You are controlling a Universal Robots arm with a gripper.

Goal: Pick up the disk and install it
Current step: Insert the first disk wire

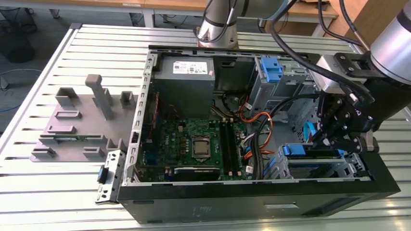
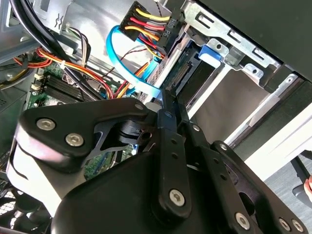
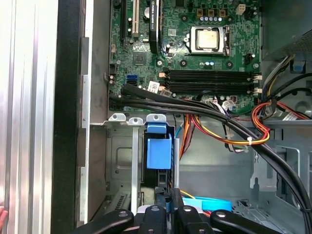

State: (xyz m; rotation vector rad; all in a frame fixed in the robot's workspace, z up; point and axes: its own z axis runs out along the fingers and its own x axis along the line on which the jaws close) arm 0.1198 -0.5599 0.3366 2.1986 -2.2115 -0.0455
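The disk sits in the lower drive cage of the open computer case, at the exterior view's right, with its blue rail tab facing up. In the first wrist view the blue tab of the disk stands between the cage's metal rails. The second wrist view shows the connector end of the disk beside a blue tab. My gripper hangs just over that cage. Its fingers are shut together, with the tips of the gripper close to the disk's end and a blue data cable.
A grey plastic stand with upright posts lies outside the case at the exterior view's left. Inside are the power supply, the green motherboard, a second blue caddy and loose orange, red and black cables near the cage.
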